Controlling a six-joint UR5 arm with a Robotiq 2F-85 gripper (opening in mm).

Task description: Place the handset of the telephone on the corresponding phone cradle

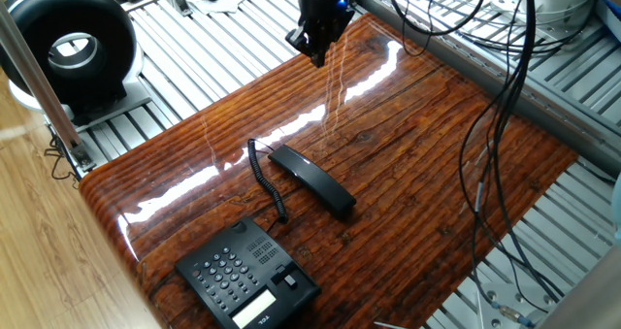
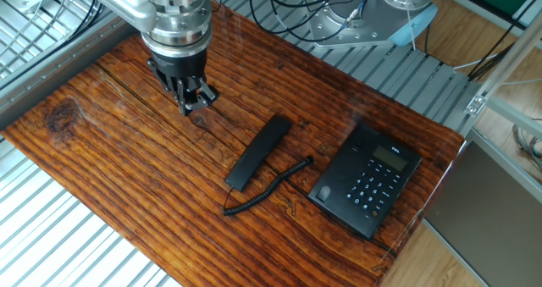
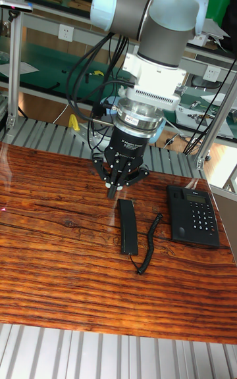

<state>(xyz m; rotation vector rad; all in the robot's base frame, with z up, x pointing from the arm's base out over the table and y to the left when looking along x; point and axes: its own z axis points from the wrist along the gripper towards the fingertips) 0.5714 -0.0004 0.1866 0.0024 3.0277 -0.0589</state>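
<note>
The black handset (image 1: 312, 180) (image 2: 258, 151) (image 3: 128, 226) lies flat on the wooden table, and its coiled cord (image 1: 264, 179) trails toward the telephone (image 1: 247, 274) (image 2: 366, 190) (image 3: 193, 215). The phone cradle (image 1: 279, 263) (image 2: 339, 164) beside the keypad holds nothing. My gripper (image 1: 315, 52) (image 2: 190, 105) (image 3: 113, 189) hangs above the table, beyond the handset's far end. Its fingers are shut together with nothing between them, and it does not touch the handset.
A big black ring-shaped device (image 1: 68, 48) stands off the table's back left corner. Black cables (image 1: 505, 96) hang over the table's right side. The arm's base (image 2: 398, 8) sits behind the table. Ribbed metal bench (image 2: 51, 236) surrounds the wooden top.
</note>
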